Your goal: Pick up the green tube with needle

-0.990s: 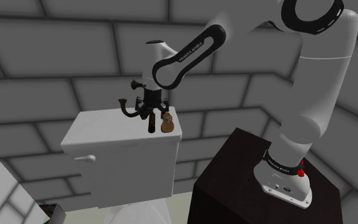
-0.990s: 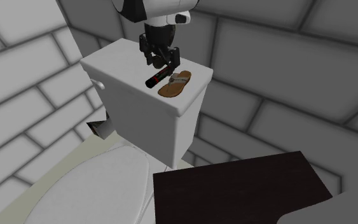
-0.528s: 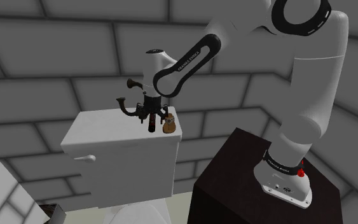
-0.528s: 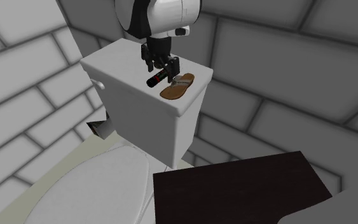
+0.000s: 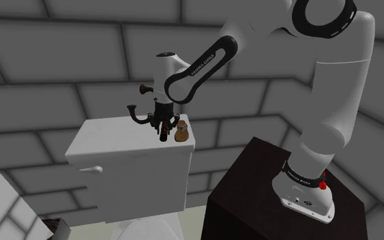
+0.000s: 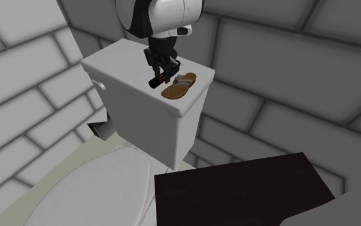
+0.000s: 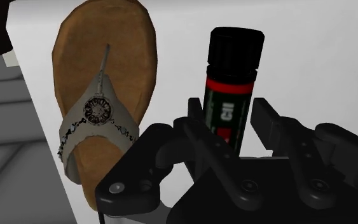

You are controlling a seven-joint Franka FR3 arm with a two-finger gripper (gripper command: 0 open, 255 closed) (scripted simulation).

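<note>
The jaws are closed around one dark green, black-capped tube (image 7: 233, 83), just beside one brown sandal (image 7: 101, 95) lying on the white toilet tank (image 6: 118, 61).

The claw (image 7: 229, 111) clasps the black-capped, red-banded green tube (image 7: 234, 63) on the white tank lid (image 7: 323, 57).

White Franka arm (image 5: 333, 102) with an all-black gripper (image 7: 229, 113).
Smooth, rounded white shells alternate with dark joints (image 5: 176, 82). A broad black ring (image 5: 323, 15) caps the topmost one, and the dark forearm band (image 5: 207, 58) carries white lettering (too small to read here). A small red knob (image 5: 324, 183) sits by the foot, and round screws (image 7: 246, 186) dot the gripper's angular black housing.
</note>
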